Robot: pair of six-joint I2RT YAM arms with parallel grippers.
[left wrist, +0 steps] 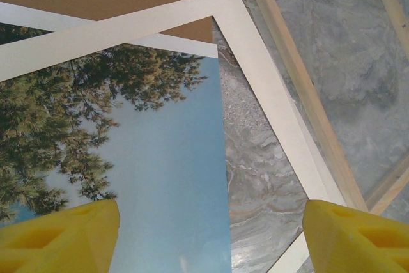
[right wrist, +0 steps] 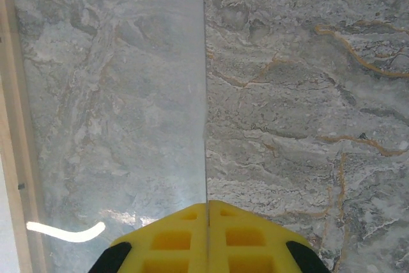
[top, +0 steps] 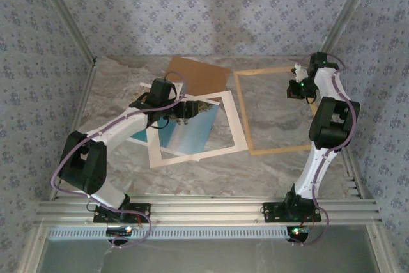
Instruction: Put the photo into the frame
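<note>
Soft, even light fills the overhead view, which is slightly hazy and low in contrast. The arms throw only faint shadows on the table (top: 204, 177). In the right wrist view a curved white glare streak (right wrist: 66, 231) lies on a milky clear pane (right wrist: 115, 94). In the left wrist view the left pincer (left wrist: 211, 212) is blurred at the bottom edge, while the middle is sharp.
</note>
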